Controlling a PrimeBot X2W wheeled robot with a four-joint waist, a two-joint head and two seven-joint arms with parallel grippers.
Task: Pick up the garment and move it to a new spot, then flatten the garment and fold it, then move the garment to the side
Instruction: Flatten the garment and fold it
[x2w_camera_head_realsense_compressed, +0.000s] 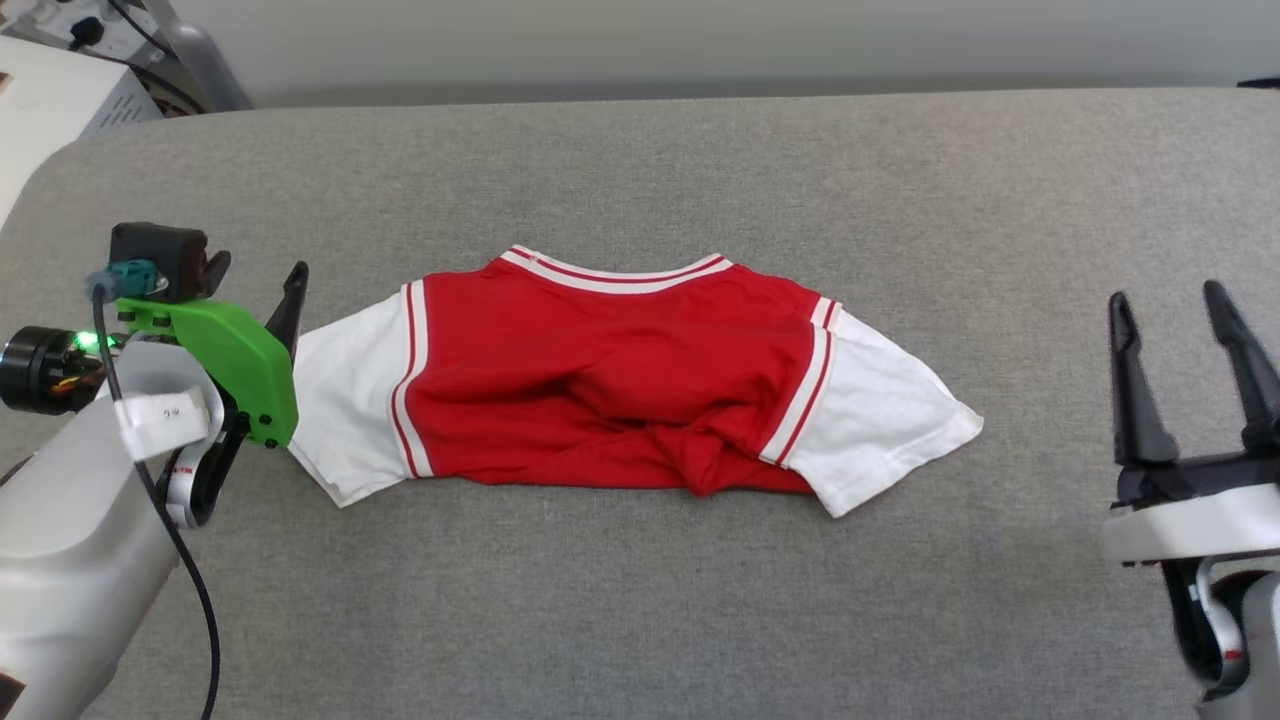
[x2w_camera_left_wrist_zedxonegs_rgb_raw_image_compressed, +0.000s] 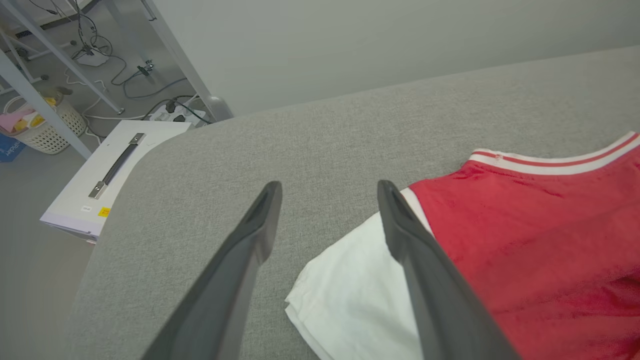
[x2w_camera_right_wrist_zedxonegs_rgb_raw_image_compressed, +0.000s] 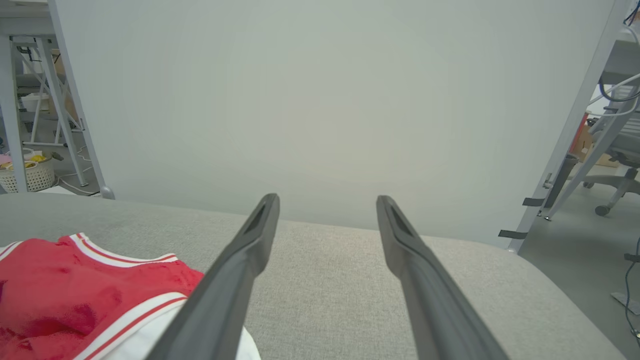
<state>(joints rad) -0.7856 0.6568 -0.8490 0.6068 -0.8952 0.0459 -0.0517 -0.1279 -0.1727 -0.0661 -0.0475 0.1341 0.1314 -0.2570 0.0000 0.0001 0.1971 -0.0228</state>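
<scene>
The garment (x2w_camera_head_realsense_compressed: 610, 385) lies across the middle of the grey padded table (x2w_camera_head_realsense_compressed: 640, 170), doubled over with its striped collar at the far edge and a white sleeve out to each side. A wrinkle bunches at its near edge; no number shows. My left gripper (x2w_camera_head_realsense_compressed: 258, 285) hovers just left of the left sleeve (x2w_camera_left_wrist_zedxonegs_rgb_raw_image_compressed: 350, 295). In the left wrist view this gripper (x2w_camera_left_wrist_zedxonegs_rgb_raw_image_compressed: 328, 187) is open and holds nothing, its right finger over the sleeve. My right gripper (x2w_camera_head_realsense_compressed: 1167, 300) is open and apart from the right sleeve (x2w_camera_head_realsense_compressed: 880, 420). In the right wrist view it (x2w_camera_right_wrist_zedxonegs_rgb_raw_image_compressed: 326, 200) points past the garment (x2w_camera_right_wrist_zedxonegs_rgb_raw_image_compressed: 75, 295).
The table's rounded left corner drops to the floor, where a white cabinet (x2w_camera_left_wrist_zedxonegs_rgb_raw_image_compressed: 112, 175), a laundry basket (x2w_camera_left_wrist_zedxonegs_rgb_raw_image_compressed: 45, 132) and cables lie. A pale wall panel (x2w_camera_right_wrist_zedxonegs_rgb_raw_image_compressed: 320, 100) stands behind the table. An office chair (x2w_camera_right_wrist_zedxonegs_rgb_raw_image_compressed: 620, 165) is off to the right.
</scene>
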